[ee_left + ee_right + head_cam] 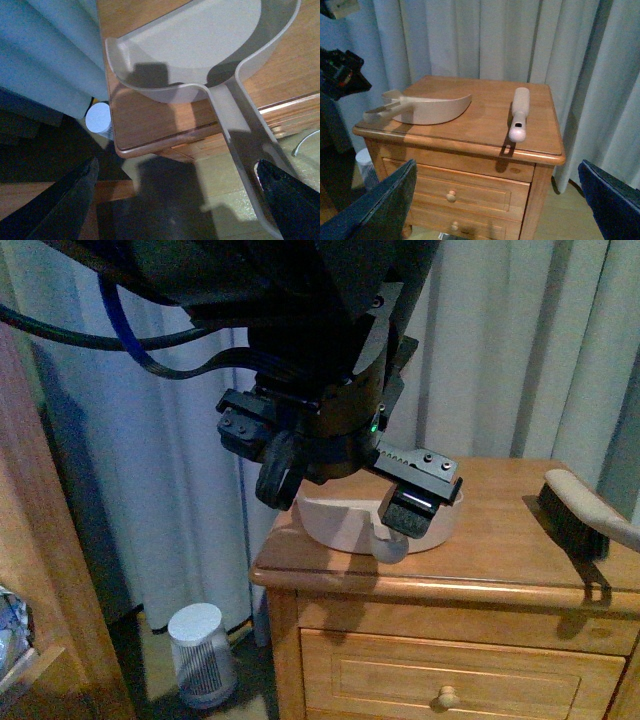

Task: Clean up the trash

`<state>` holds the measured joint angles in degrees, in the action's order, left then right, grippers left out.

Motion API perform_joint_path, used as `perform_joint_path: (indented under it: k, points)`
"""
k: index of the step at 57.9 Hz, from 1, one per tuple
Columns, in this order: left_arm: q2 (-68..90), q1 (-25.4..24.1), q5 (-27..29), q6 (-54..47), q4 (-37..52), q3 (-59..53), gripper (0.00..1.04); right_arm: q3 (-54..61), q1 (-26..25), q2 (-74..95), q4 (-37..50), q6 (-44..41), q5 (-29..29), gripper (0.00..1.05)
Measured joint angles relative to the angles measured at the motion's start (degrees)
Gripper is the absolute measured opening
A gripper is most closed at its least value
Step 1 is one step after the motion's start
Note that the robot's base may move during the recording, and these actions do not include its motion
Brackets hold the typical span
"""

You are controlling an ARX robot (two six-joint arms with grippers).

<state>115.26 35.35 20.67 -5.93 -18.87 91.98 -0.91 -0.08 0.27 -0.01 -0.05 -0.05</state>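
Barely begun; no trash shows. Left gripper (342, 498), fingers spread, hovers over the dustpan (432, 107) handle on the nightstand (470, 135); brush (519, 112) untouched; right gripper (497, 205) open, well off it.

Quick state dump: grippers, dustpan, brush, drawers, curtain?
dustpan: empty, on the nightstand, handle past the edge.
brush: lying on the nightstand, apart from the dustpan.
left gripper: open, over the dustpan's handle.
right gripper: open, empty.
top drawer: shut.
curtain: drawn.
trash: not in view.
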Motion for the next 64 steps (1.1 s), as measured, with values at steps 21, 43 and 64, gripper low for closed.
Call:
perform_joint_path:
  k: [21, 43, 64]
  points:
    - [6.36, 1.38, 1.70, -1.86, -4.59, 10.05, 0.97, 0.00, 0.00, 0.00, 0.00, -0.02, 0.00, 0.97]
    - [12.15, 2.43, 0.37, -4.50, -10.71, 17.86, 0.97, -0.02, 0.00, 0.00, 0.00, -0.02, 0.00, 0.97]
    - [16.20, 2.38, 0.35, -2.38, -12.83, 22.01, 0.97, 0.00, 0.00, 0.00, 0.00, -0.02, 0.00, 0.97]
